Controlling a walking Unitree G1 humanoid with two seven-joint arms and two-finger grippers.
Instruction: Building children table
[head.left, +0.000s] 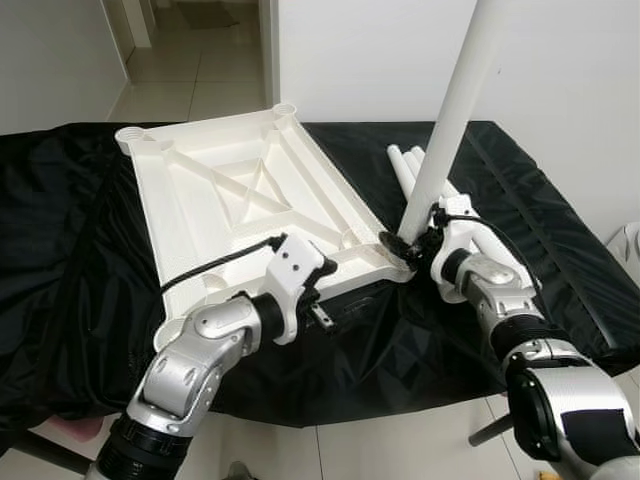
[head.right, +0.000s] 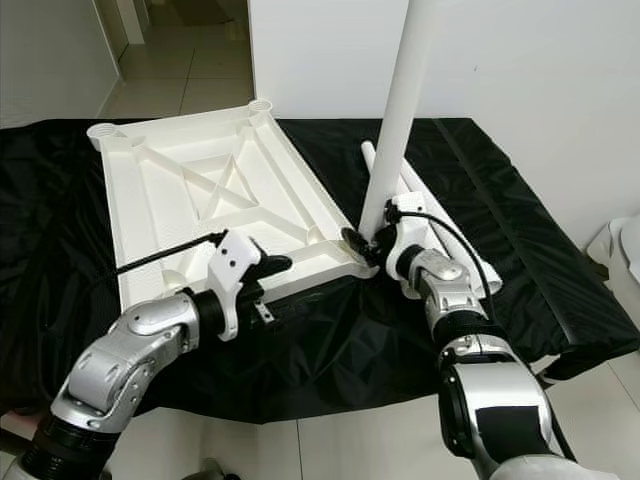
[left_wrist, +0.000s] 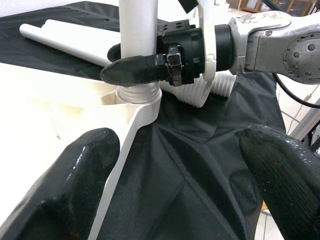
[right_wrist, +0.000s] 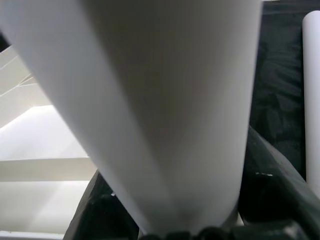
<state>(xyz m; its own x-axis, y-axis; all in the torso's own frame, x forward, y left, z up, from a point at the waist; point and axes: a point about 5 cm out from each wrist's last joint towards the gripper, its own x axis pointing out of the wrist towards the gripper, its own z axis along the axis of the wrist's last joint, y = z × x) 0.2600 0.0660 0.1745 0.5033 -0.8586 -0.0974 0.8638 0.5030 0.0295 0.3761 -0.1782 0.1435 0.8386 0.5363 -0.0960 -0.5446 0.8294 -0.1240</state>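
A white plastic table top (head.left: 240, 190) lies upside down on a black cloth. A long white leg (head.left: 450, 120) stands upright in its near right corner socket, the threaded end (left_wrist: 135, 92) sitting in the socket. My right gripper (head.left: 405, 248) is shut on the leg just above the socket; its black fingers (left_wrist: 135, 70) wrap the tube. In the right wrist view the leg (right_wrist: 160, 100) is very close. My left gripper (left_wrist: 180, 180) is open at the table top's front edge, left of that corner, with one finger (left_wrist: 75, 185) over the white edge.
Spare white legs (head.left: 405, 165) lie on the black cloth (head.left: 60, 250) behind the right gripper. The cloth-covered surface ends just in front of my arms, with tiled floor below. A white wall stands behind, and a doorway (head.left: 190, 60) opens at the back left.
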